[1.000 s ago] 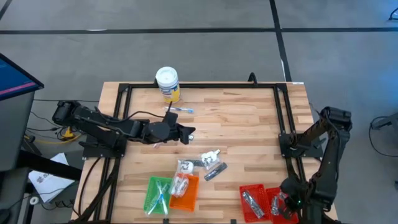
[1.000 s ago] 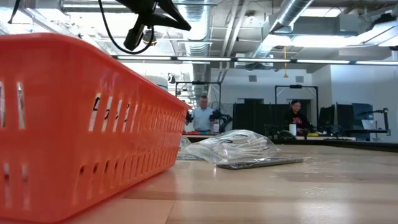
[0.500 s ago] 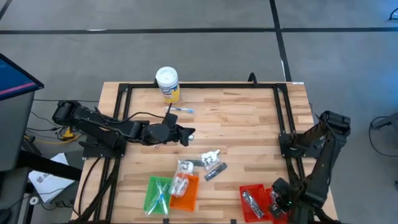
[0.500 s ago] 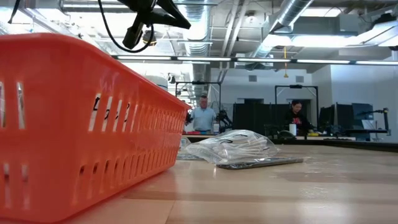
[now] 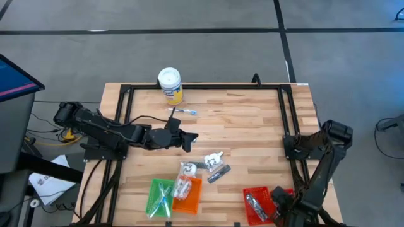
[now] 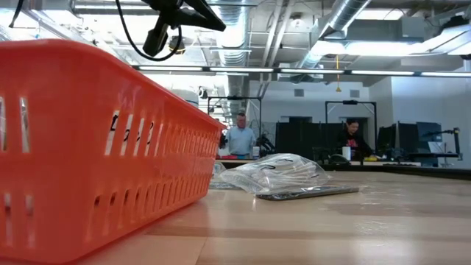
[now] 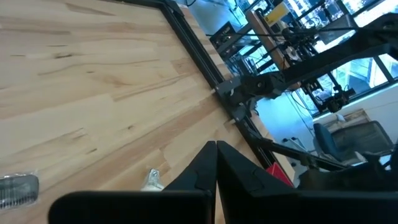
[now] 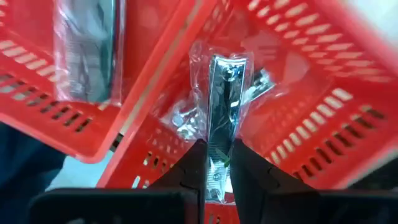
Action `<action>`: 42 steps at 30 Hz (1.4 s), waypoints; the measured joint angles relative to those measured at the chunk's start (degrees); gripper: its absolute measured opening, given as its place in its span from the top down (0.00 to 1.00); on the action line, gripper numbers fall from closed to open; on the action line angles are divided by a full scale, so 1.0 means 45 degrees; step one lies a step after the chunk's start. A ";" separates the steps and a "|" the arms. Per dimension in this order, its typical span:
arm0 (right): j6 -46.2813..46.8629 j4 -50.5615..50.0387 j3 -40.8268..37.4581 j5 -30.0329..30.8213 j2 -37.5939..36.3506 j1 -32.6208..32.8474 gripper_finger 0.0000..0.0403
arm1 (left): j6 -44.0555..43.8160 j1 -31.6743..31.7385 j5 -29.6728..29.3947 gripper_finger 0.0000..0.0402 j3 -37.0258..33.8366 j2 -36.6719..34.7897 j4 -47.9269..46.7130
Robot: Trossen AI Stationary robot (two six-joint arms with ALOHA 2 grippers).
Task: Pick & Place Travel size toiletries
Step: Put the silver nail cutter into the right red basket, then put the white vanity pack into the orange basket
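Travel size toiletries lie mid-table: white packets and dark tubes [image 5: 214,162], also seen as a clear bag [image 6: 283,173]. More lie in the orange tray [image 5: 187,192] and the green tray [image 5: 159,195]. My right gripper [image 8: 216,146] hangs over two red trays [image 5: 255,203] at the near right, shut on a clear-wrapped silvery nail clipper [image 8: 222,93]. My left gripper [image 7: 216,147] is shut and holds nothing, above the table left of centre [image 5: 189,139]. My right gripper pinches the wrapped nail clipper by one end [image 8: 216,163] between its two fingers. The fingers point down, along the clipper. The clipper hangs below them over the right-hand red tray [image 8: 323,124], above other wrapped silvery pieces [image 8: 180,121]; whether it touches them I cannot tell.
A white-lidded tub with a yellow label [image 5: 170,85] stands at the far edge, with a thin blue-tinted stick [image 5: 182,111] just in front of it. A black frame [image 5: 287,120] runs along the table's sides. In the low view the orange tray's wall [image 6: 88,147] stands close.
My right gripper has moved toward the table's left and down over the red trays, still shut on the wrapped nail clipper.
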 joint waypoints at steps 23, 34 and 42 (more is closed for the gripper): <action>-0.1806 -0.2972 0.1288 -0.0326 -0.0440 -0.0068 0.52 | 0.0000 -0.0034 -0.0004 1.00 0.0000 0.0000 -0.0005; -0.4109 -0.4725 0.2089 0.4079 -0.2967 -0.1696 0.45 | 0.0222 0.0280 0.1030 1.00 0.0000 -0.0005 -0.0039; -0.6746 -0.3624 0.2056 0.4866 -0.4244 -0.4577 0.52 | 0.0719 0.1054 0.2963 1.00 0.0000 -0.0010 -0.0359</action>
